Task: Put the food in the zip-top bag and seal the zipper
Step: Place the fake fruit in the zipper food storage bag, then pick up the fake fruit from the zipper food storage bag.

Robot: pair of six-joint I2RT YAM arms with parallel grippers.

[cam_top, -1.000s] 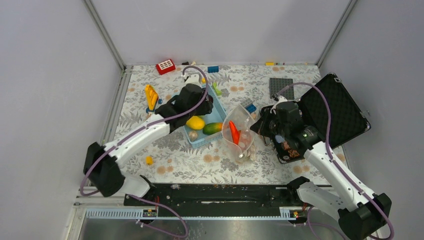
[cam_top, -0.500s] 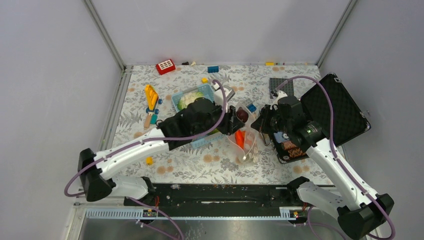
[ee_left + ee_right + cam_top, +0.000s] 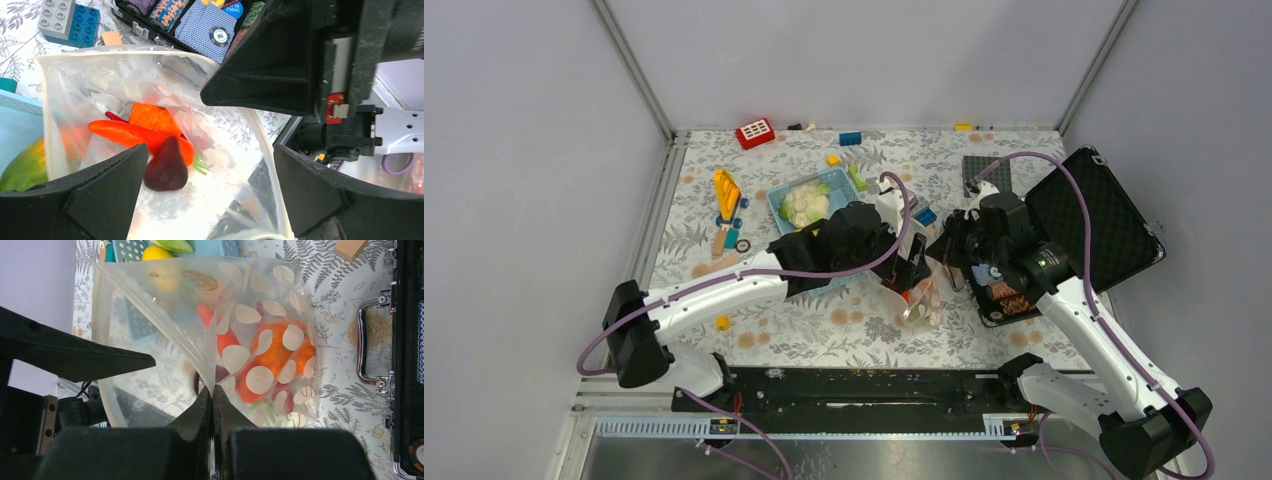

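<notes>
**A:** What does the view from above tell about the room?

**B:** Plain grey walls stand around the table, and its surface carries a print of leaves and flowers. A black case lies open at the right, and a red brick is at the far edge. The blue basket holds the cauliflower. The zip-top bag lies just right of the basket, between the left gripper and the right gripper.

**A:** And the left wrist camera?

**B:** The left gripper hangs over the bag's open mouth, with its jaws wide apart and nothing between them. In the bag lie a red chili, a carrot and a dark red piece. A green-orange piece is outside the bag, just beside it. Beyond the bag, two bricks sit on the printed surface.

**A:** The right wrist camera?

**B:** The right gripper's jaws are pressed fully together and pinch the bag's edge. The zipper is not closed, because the mouth gapes. The bag rests on the flowered surface, near the handle of the case.
</notes>
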